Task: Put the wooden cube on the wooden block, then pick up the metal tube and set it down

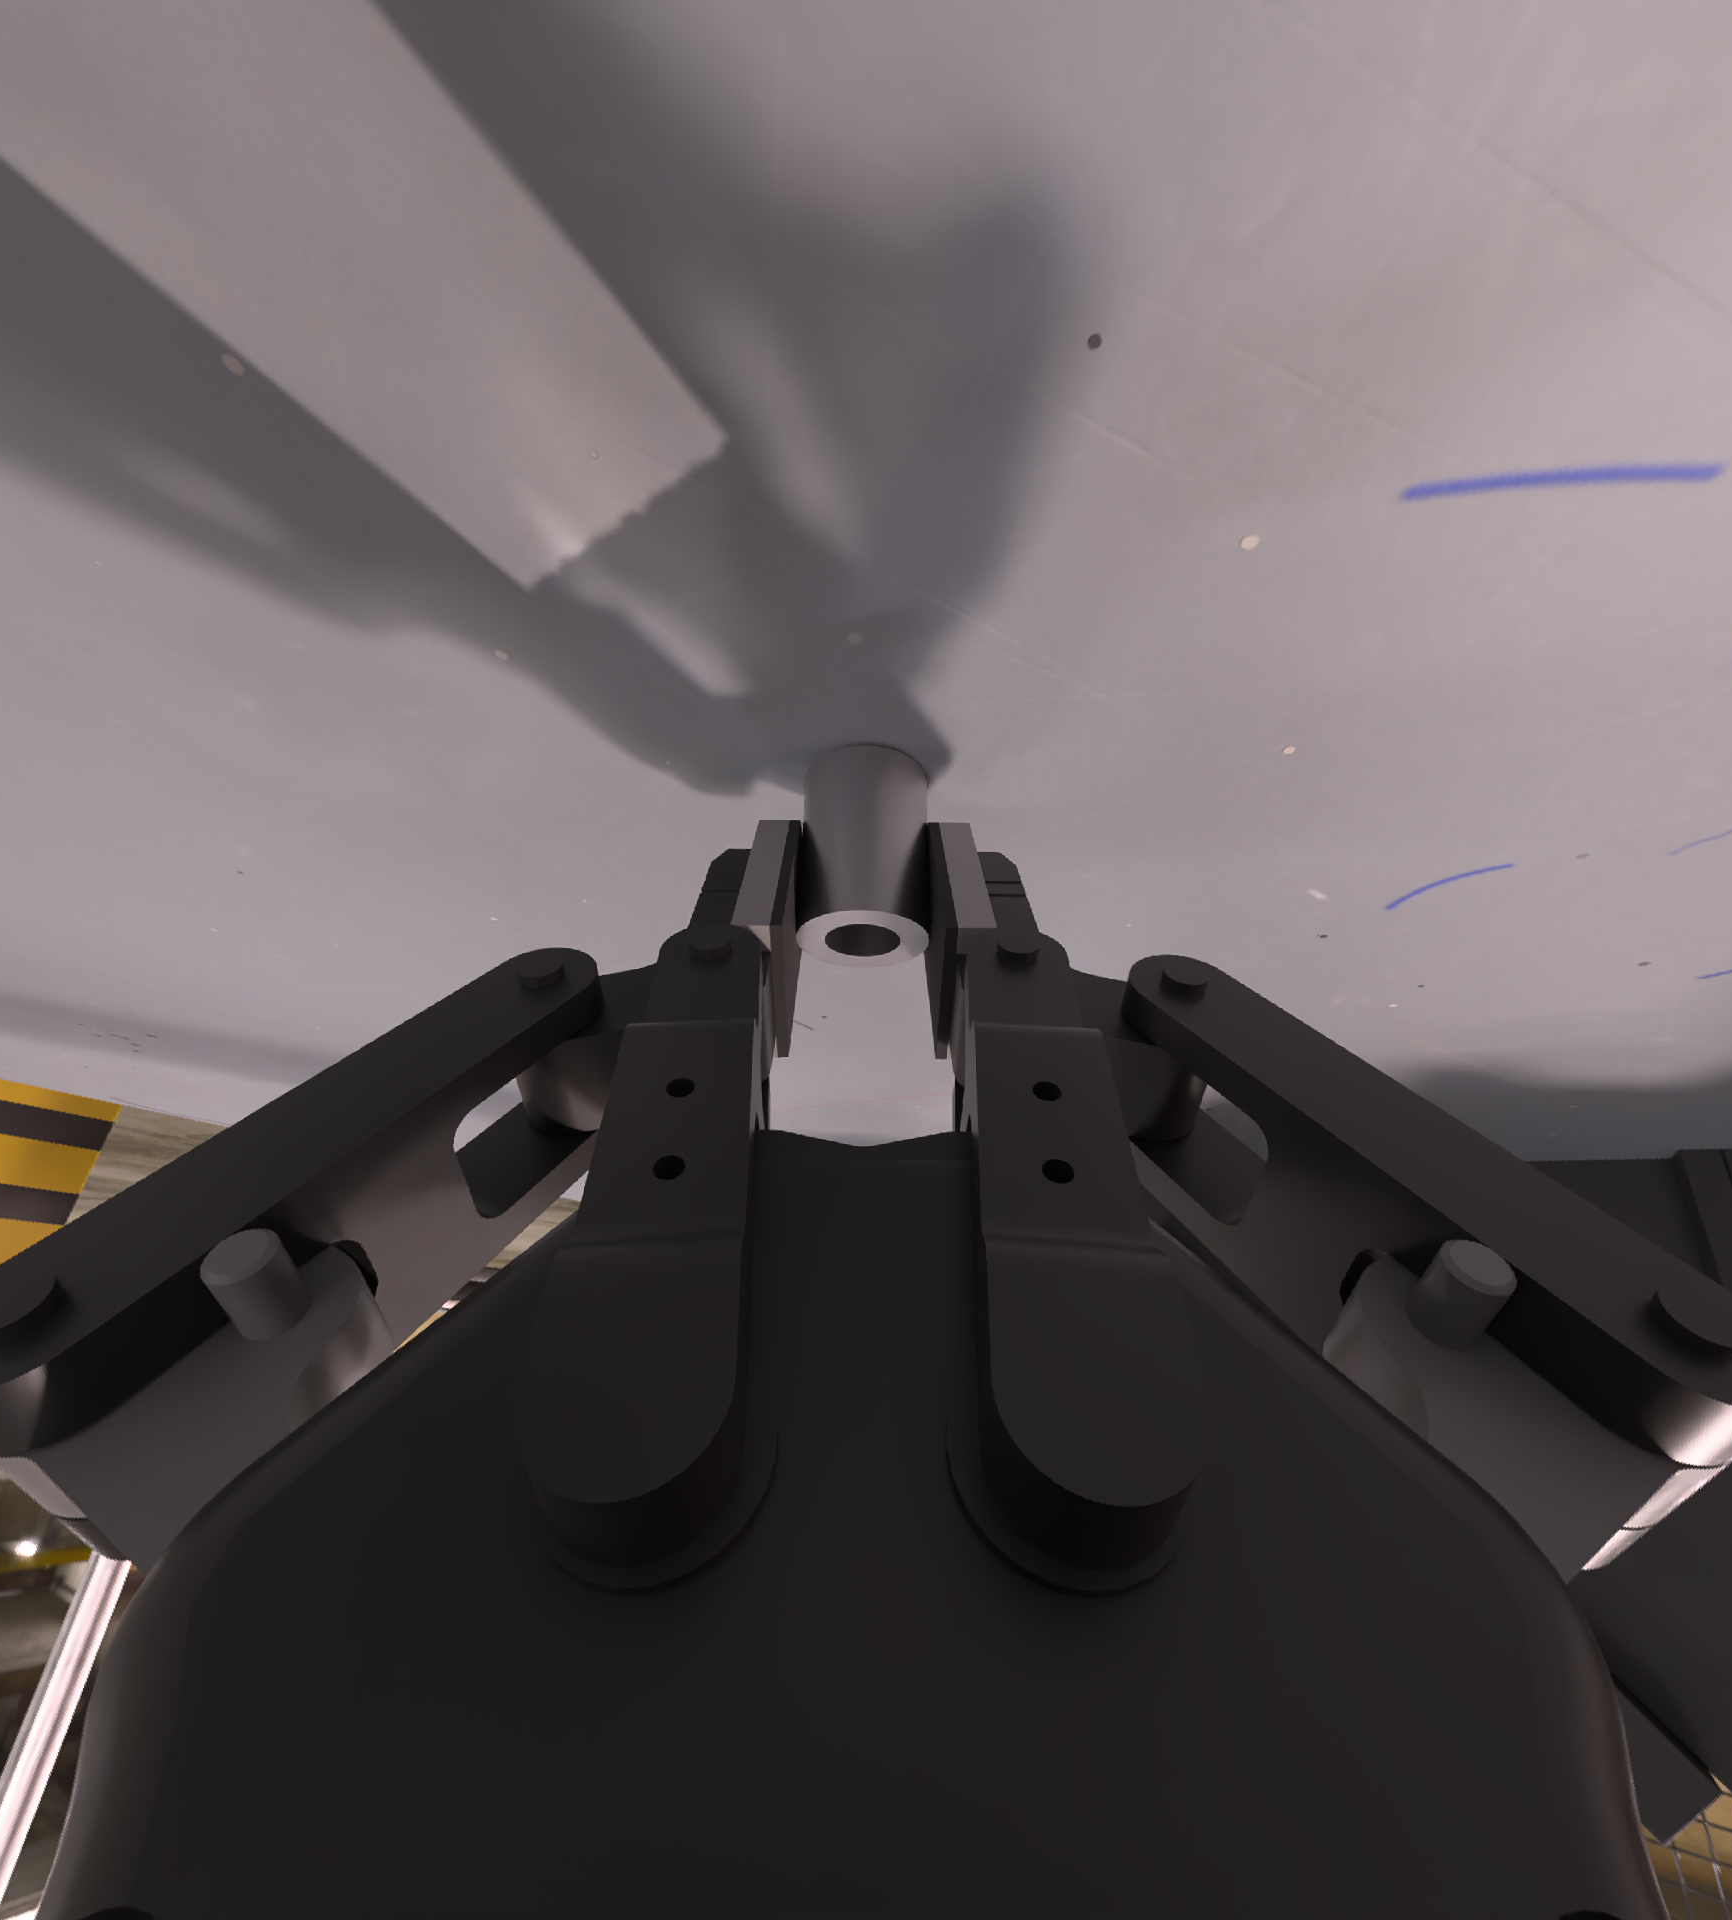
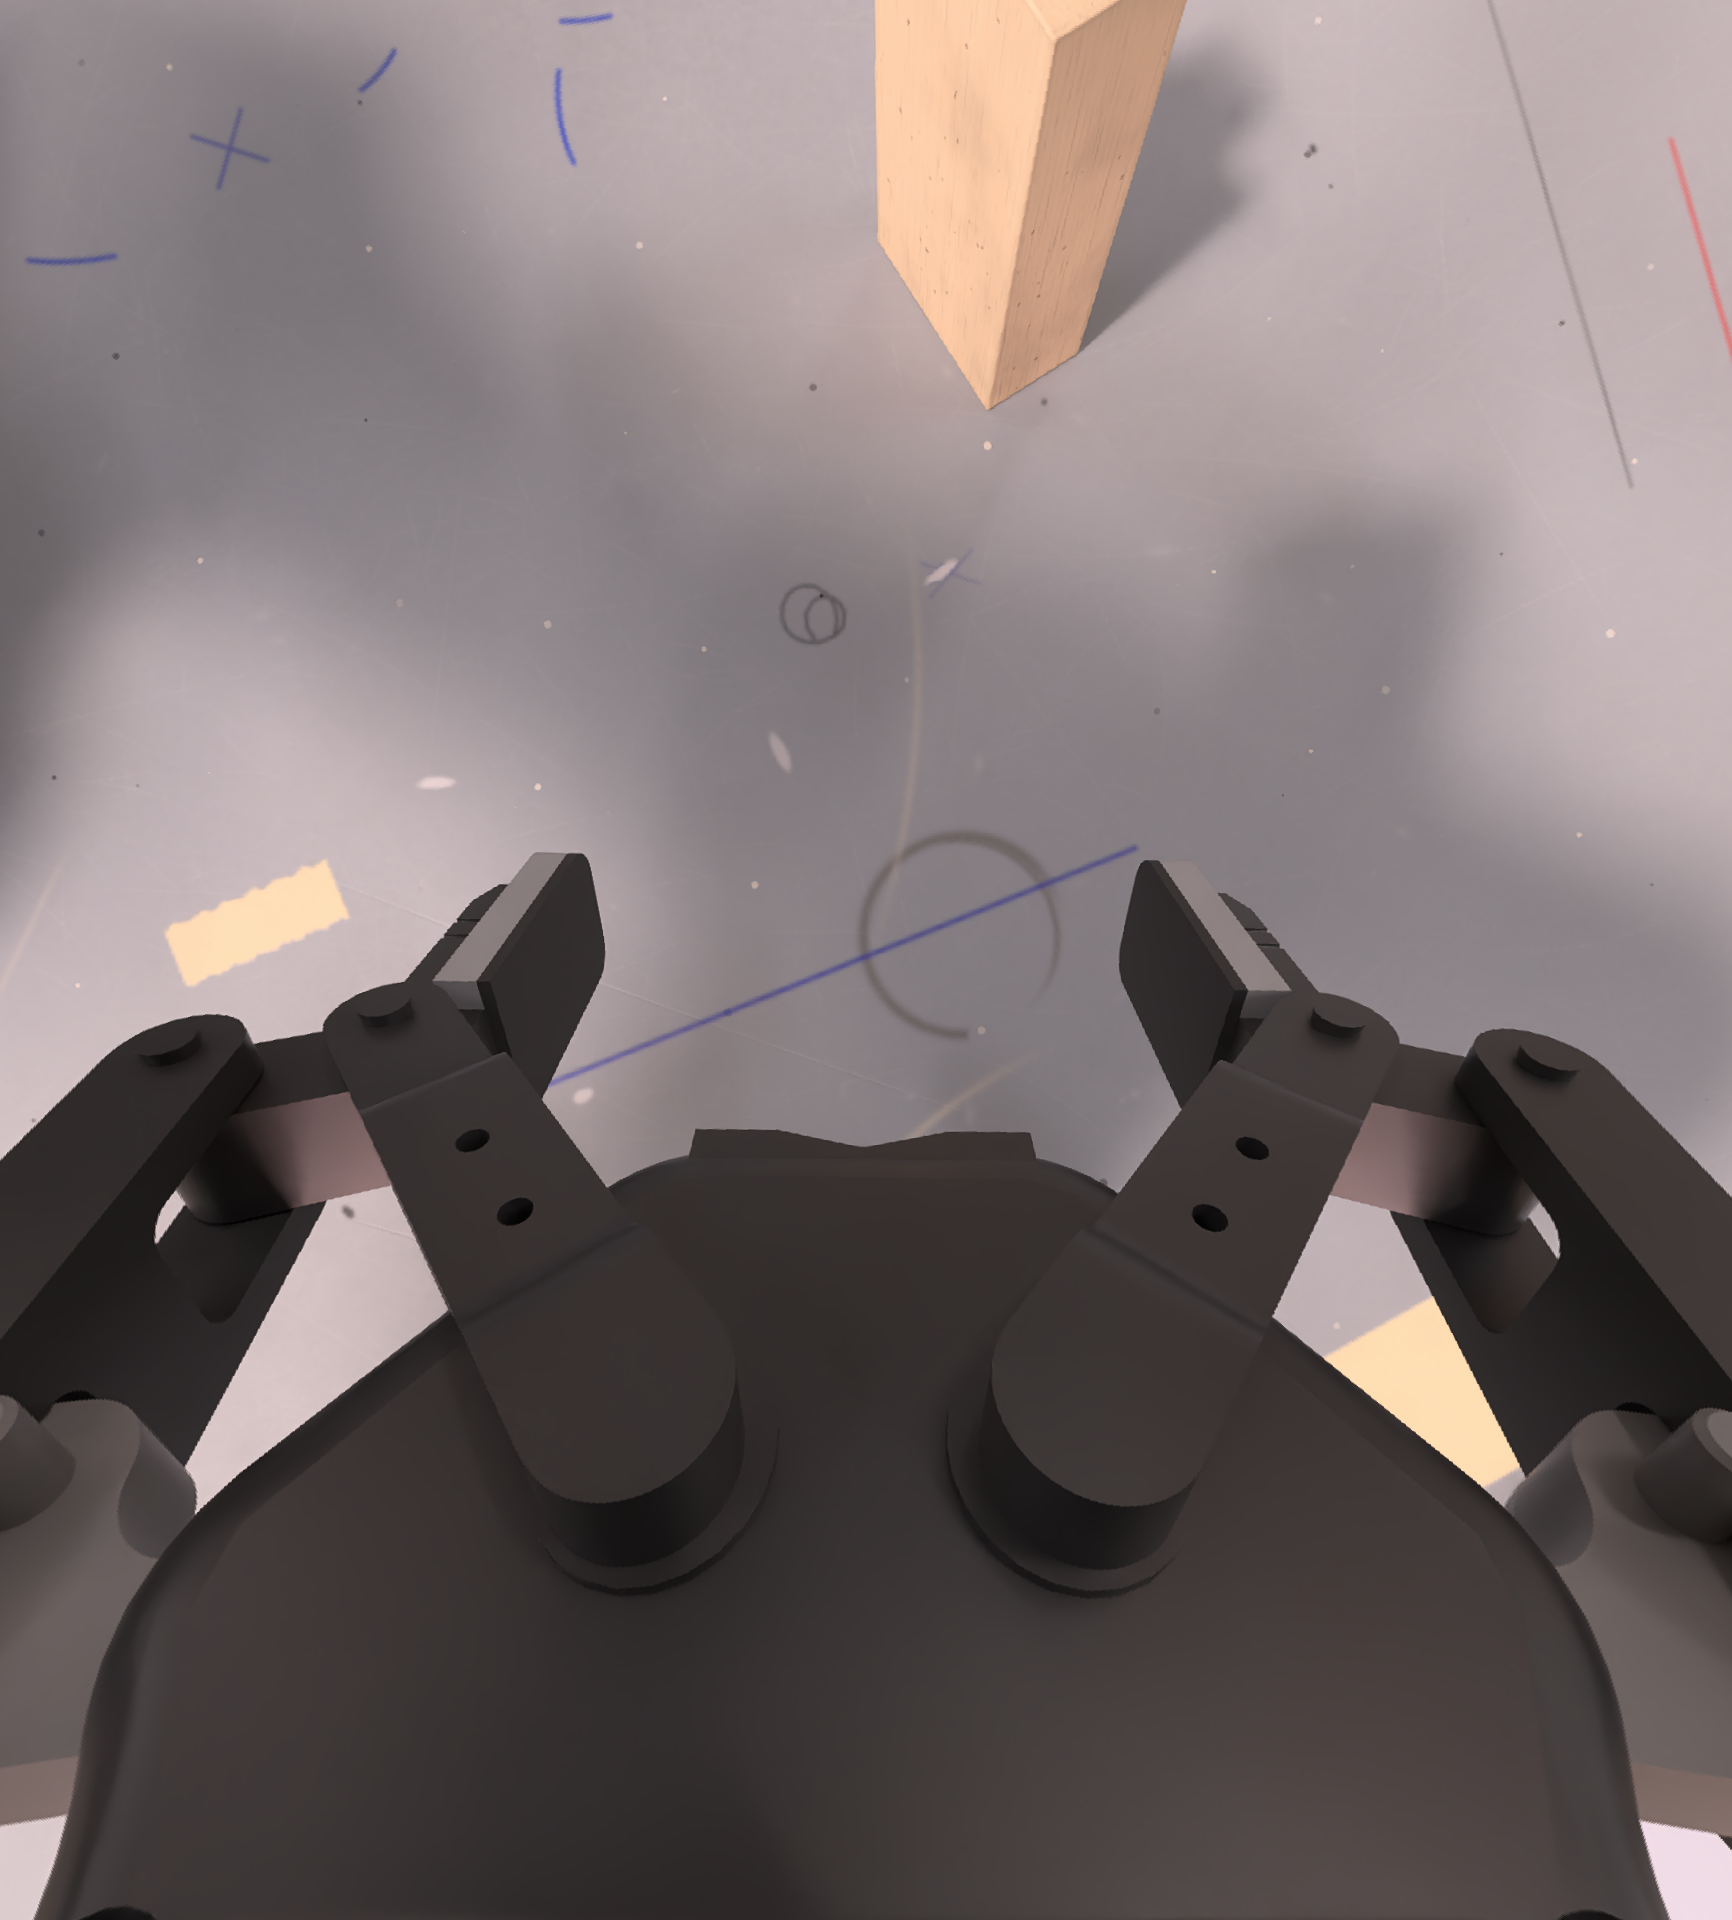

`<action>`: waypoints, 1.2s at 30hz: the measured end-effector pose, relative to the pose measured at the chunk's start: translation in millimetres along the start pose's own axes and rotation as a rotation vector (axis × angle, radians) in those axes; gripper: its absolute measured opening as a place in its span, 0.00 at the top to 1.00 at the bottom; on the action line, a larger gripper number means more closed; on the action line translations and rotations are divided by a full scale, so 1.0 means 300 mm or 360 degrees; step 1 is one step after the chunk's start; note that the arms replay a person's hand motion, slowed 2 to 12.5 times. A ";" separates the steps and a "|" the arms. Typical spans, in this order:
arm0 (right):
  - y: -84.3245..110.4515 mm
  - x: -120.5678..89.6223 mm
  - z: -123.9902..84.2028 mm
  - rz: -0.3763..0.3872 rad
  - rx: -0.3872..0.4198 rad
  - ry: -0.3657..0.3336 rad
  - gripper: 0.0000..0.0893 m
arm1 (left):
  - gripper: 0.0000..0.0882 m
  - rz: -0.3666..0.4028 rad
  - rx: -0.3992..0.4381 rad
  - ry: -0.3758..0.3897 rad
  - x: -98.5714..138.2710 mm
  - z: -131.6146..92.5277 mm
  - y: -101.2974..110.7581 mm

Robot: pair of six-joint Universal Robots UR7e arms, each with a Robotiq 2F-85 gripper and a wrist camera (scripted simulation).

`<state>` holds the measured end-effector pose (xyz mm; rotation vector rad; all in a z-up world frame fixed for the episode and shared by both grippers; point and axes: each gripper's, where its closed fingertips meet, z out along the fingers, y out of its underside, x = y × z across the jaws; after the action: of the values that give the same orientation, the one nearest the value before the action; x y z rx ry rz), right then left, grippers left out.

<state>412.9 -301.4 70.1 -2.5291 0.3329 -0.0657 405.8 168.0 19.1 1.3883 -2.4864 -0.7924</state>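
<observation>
Currently my left gripper [image 1: 863,925] clamps the metal tube [image 1: 863,831] upright, its lower end at the grey table [image 1: 1361,312]. Opening off-balance could topple it. My right gripper [image 2: 862,935] hangs wide open, empty, near the wooden block [image 2: 1007,197].

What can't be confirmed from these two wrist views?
- Wooden block: right wrist view's top edge cuts off its top, so whether a cube sits there is unseen.
- Metal tube: in the left wrist view, both fingers cover its sides; whether its far end touches the table is unclear.
</observation>
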 end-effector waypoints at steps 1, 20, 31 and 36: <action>0.000 0.000 0.000 0.0001 -0.0001 0.0001 0.04 | 0.76 0.0003 0.0009 -0.0003 -0.001 -0.002 -0.003; -0.001 -0.002 -0.001 0.0003 0.0003 0.0004 0.04 | 0.76 0.0163 0.0345 0.0124 0.093 -0.145 -0.067; 0.000 -0.005 -0.005 0.0005 -0.0002 0.0009 0.04 | 0.76 0.0342 0.0465 0.0063 0.193 -0.341 -0.113; -0.004 -0.009 -0.009 -0.0001 0.0001 0.0013 0.04 | 0.76 0.0434 0.0446 -0.0024 0.249 -0.446 -0.134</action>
<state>410.2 -301.3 73.1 -2.5289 0.3355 -0.0759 448.8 40.8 103.0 1.0812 -2.8002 -0.4133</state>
